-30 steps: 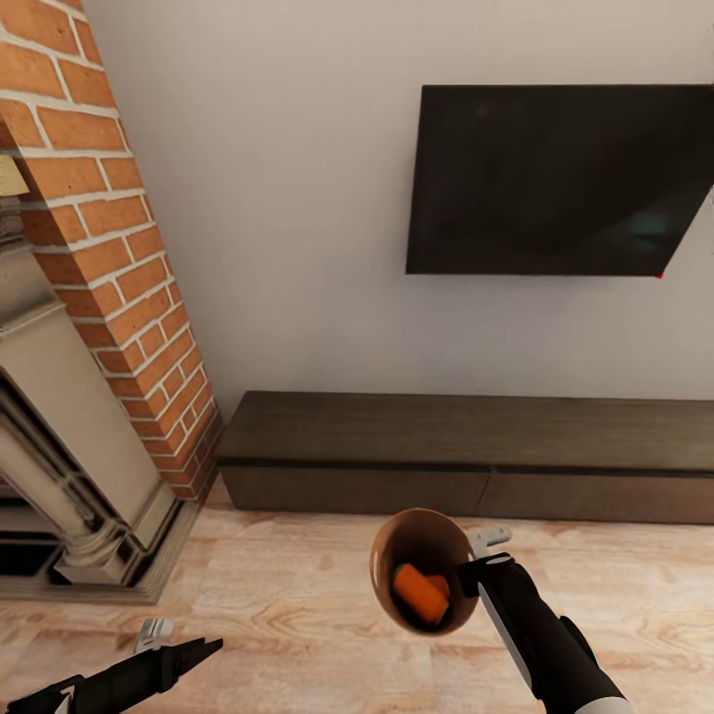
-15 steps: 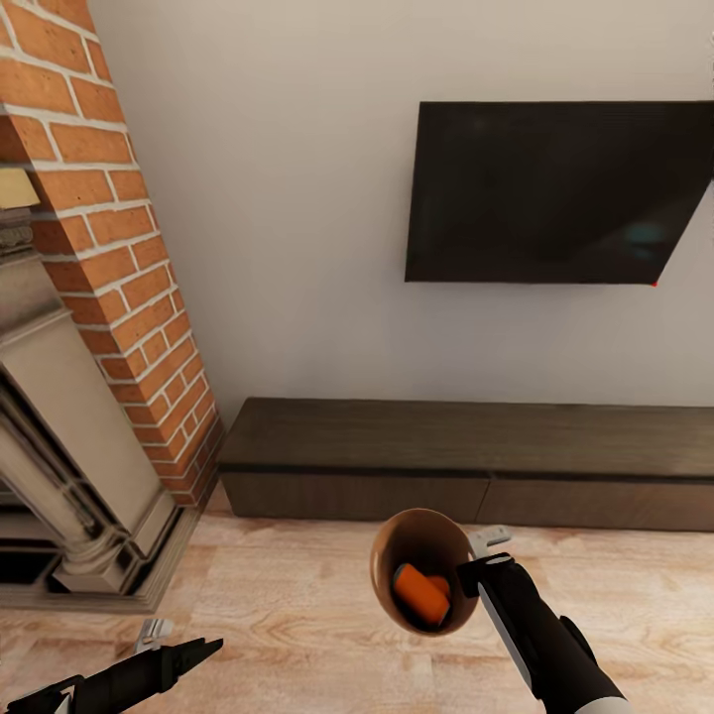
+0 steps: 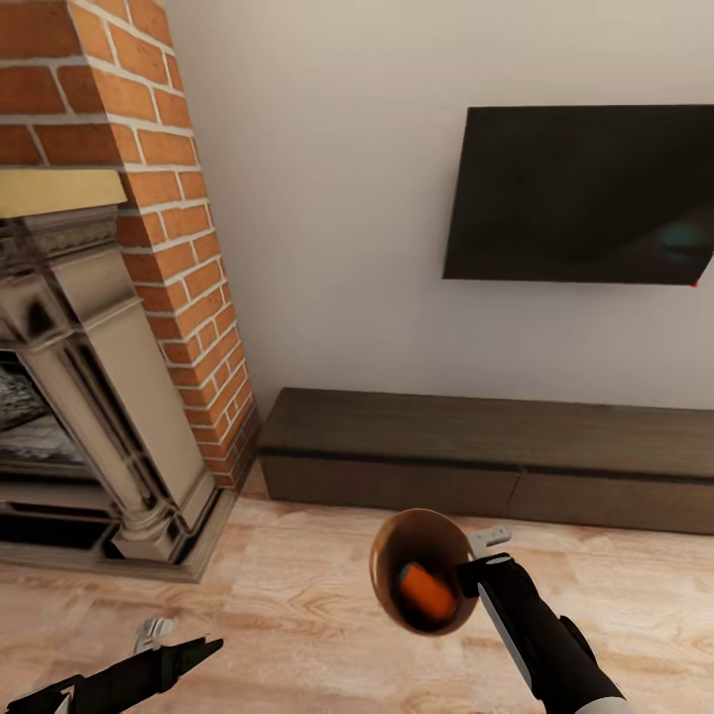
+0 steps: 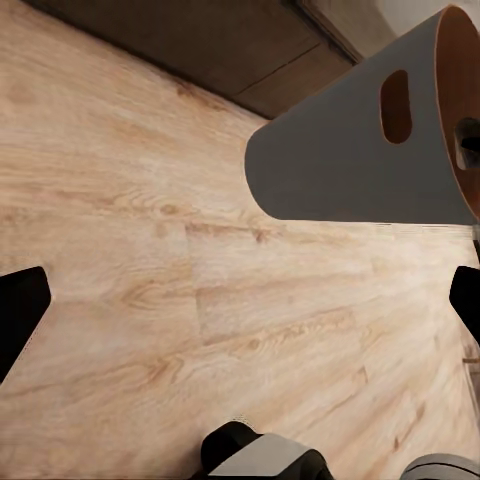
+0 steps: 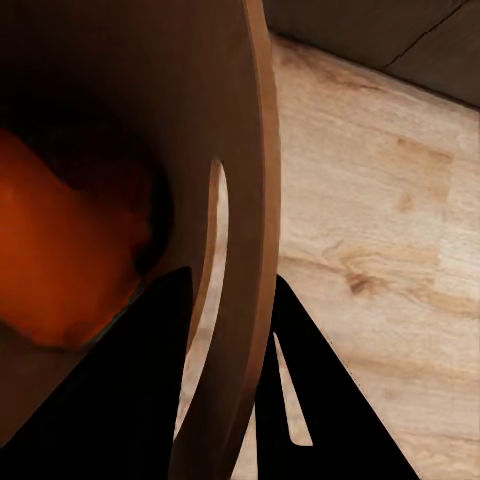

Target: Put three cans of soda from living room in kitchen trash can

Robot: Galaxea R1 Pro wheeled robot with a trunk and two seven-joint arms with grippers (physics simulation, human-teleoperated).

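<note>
In the head view the tash can (image 3: 397,555) hangs over the wood floor, tilted with its brown inside facing me. An orange can of soda (image 3: 424,591) lies in it; I cannot tell whether more lie beneath. My right gripper (image 3: 472,568) is shut on the bin's rim. The right wrist view shows its black fingers (image 5: 140,390) pinching the bin wall (image 5: 240,150), with the orange can (image 5: 60,260) inside. My left gripper (image 3: 181,640) is low on the left, open and holding nothing. In the left wrist view, the gripper (image 4: 240,305) looks toward the bin's grey outside (image 4: 350,160).
A brick fireplace (image 3: 109,327) with a stone surround stands at the left. A black TV (image 3: 585,193) hangs on the white wall above a long low dark wooden bench (image 3: 476,456). Light wood floor (image 3: 288,595) runs beneath the arms.
The whole view has swung left, so the fireplace shows more and the TV sits further right. Both arms and the bin keep their place in the picture; the can inside has shifted slightly.
</note>
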